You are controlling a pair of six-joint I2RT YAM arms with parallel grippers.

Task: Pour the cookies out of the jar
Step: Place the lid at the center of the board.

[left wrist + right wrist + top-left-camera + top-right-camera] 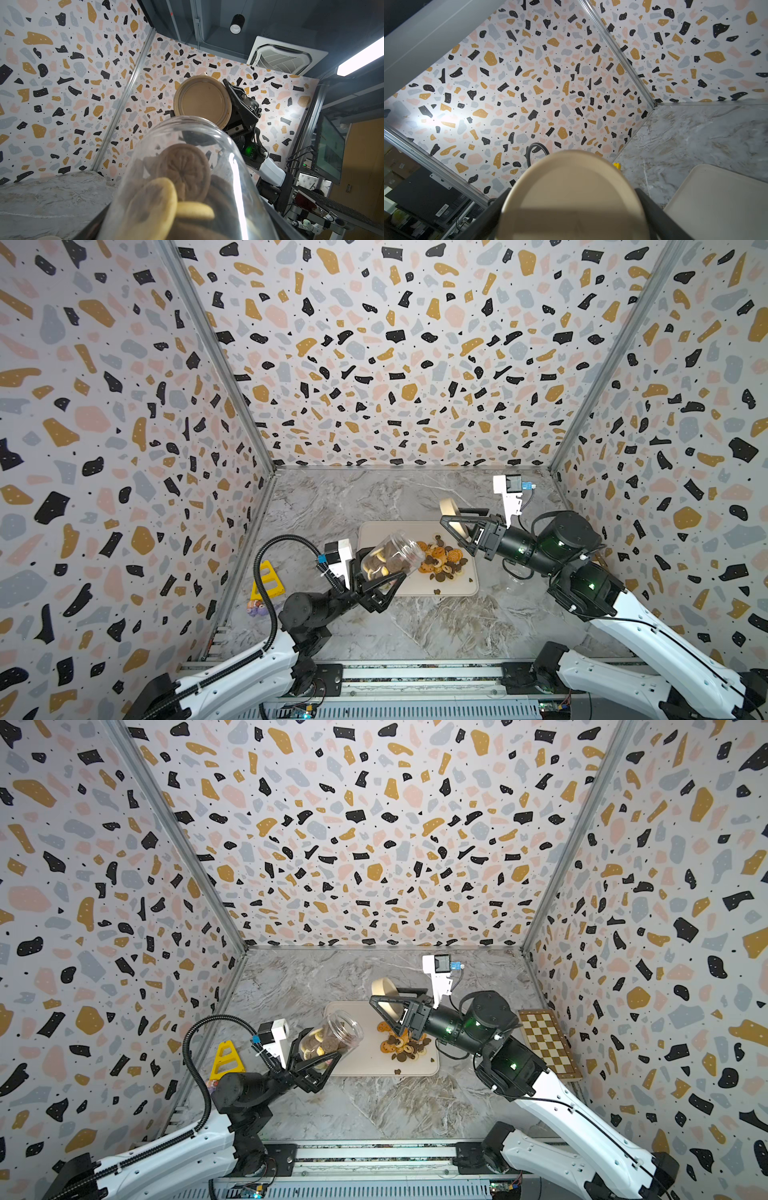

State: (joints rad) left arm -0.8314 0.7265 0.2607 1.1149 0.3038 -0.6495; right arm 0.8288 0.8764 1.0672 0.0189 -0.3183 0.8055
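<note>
Left fingers (388, 577) clamped on base end of clear jar (392, 558); jar tipped on its side, mouth over beige tray (457, 589) on marble desk (436, 626). Cookies (442, 560) heaped on tray just past mouth, one stray near tray's front edge. More inside jar: left wrist view and both top views show brown and yellow ones against glass. Beyond, right fingers (654, 212) clamped on tan lid (451, 510) above tray's far side. Chessboard (548, 1044) by right wall shows in a top view only
</note>
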